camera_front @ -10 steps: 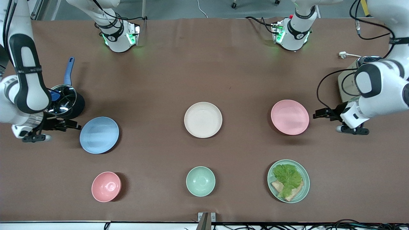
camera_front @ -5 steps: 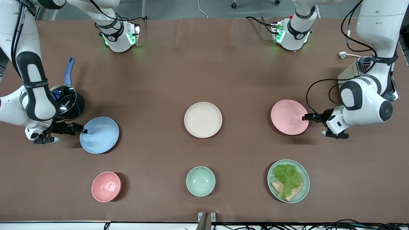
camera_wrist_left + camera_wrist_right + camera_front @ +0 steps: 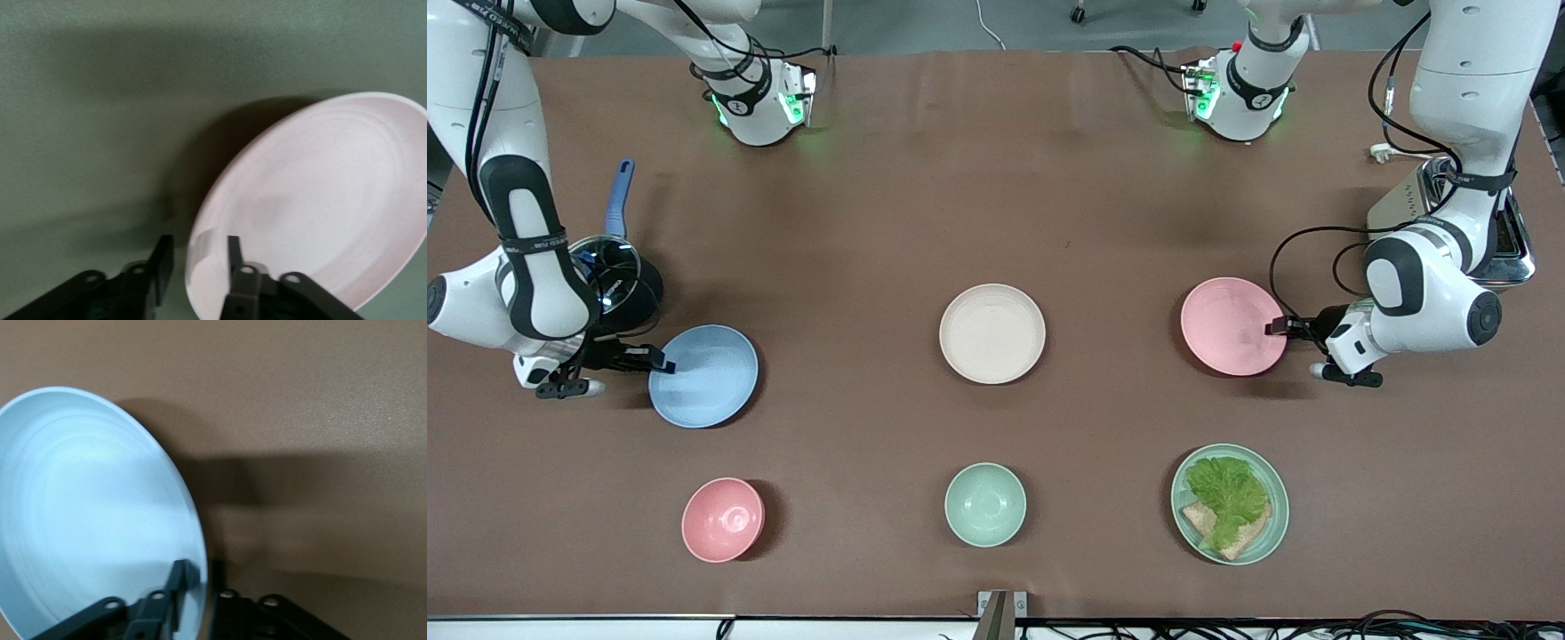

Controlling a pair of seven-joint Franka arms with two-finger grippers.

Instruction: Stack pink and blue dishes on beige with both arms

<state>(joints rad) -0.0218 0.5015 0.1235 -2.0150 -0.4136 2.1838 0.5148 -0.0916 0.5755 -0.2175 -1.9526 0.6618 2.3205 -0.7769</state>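
The beige plate (image 3: 991, 333) sits mid-table. The blue plate (image 3: 704, 375) lies flat toward the right arm's end. My right gripper (image 3: 660, 363) (image 3: 200, 577) is at its rim and closing on it, one finger inside the blue plate (image 3: 87, 513) and one outside. The pink plate (image 3: 1232, 325) lies toward the left arm's end. My left gripper (image 3: 1279, 327) (image 3: 198, 250) is open and straddles its rim. One finger is over the inside of the pink plate (image 3: 320, 193), the other over the table, with a gap on each side of the rim.
A black pot with a glass lid and blue handle (image 3: 609, 283) stands beside the blue plate. A toaster (image 3: 1449, 209) is under the left arm. Nearer the front camera sit a pink bowl (image 3: 722, 519), a mint bowl (image 3: 984, 504) and a mint plate with lettuce and bread (image 3: 1230, 503).
Both grippers slid in from the table ends to the plates' rims. The left one now straddles the pink rim and the right one is closing on the blue rim. Neither plate has moved.
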